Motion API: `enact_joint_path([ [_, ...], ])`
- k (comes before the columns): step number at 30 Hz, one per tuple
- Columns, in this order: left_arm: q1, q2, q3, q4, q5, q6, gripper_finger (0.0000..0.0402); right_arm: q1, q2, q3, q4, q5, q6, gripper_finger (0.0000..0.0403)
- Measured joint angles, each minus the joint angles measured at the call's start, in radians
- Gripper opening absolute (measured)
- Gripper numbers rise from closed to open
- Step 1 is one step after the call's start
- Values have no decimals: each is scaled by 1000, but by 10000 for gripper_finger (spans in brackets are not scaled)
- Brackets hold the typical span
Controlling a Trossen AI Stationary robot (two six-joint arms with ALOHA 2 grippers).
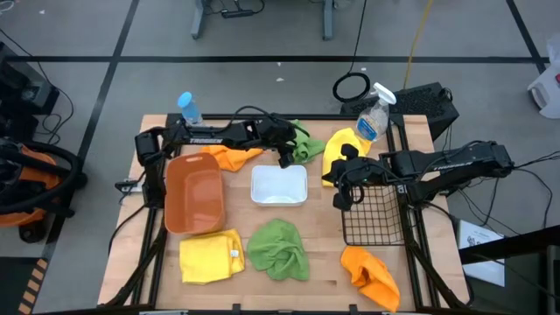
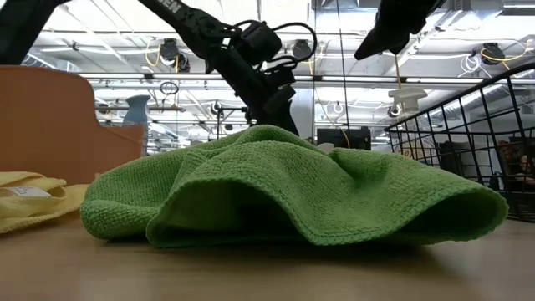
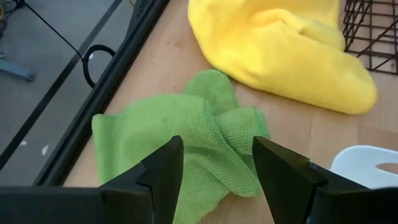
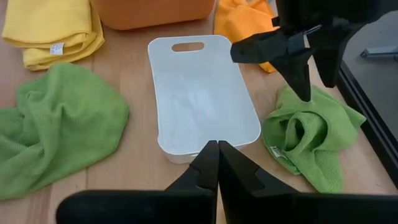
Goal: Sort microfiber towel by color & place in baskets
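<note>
So the left gripper [image 1: 292, 156] is hovering over the crumpled fuzzy green microfiber towel [image 3: 186, 137] at the far side of the light wooden table [image 1: 324, 232], jaws about half open with the cloth showing between them, not touching it as far as I can see. That towel is bunched up with a fold running through the middle, right beside the lumpy yellow microfiber towel [image 1: 343, 149], which sits against the black wire-mesh basket [image 1: 376, 214] on the right.

The right gripper [image 4: 214, 163] hangs by the basket's far left corner, jaws pressed together with nothing in them.

The small white rectangular plastic tub [image 1: 279, 185] sits mid-table, and the orange-brown rounded plastic tub [image 1: 193, 192] is left of it, both with nothing inside. A wrinkled orange towel [image 1: 232, 156] lies just beyond the brown tub. Along the near side: a folded yellow towel [image 1: 210, 255] with a little tag, a second green towel [image 1: 278, 248] in a rumpled heap, and another orange towel [image 1: 371, 275] near the right corner. A clear spray bottle [image 1: 374, 116] stands at the far edge.
</note>
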Motion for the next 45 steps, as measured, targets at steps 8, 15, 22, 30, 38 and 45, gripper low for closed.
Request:
enact_joint_path([
  [8, -42, -9, 0, -46, -1, 15, 199, 0, 0, 0, 0, 2, -1, 0],
  [15, -86, -18, 3, -72, -27, 27, 199, -5, 10, 0, 0, 134, -2, 0],
  [22, -97, -135, 13, -189, -58, -24, 198, -70, 66, -53, 99, 160, -102, 0],
  [30, -97, -334, -106, -189, -45, -27, 198, -280, 214, -55, 316, -122, -200, 32],
  [38, -102, -468, -319, -46, -41, -80, 198, -412, 376, -27, 368, -185, -248, 139],
  [45, -105, -525, -440, 30, -42, -132, 198, -439, 453, 20, 379, -186, -319, 220],
])
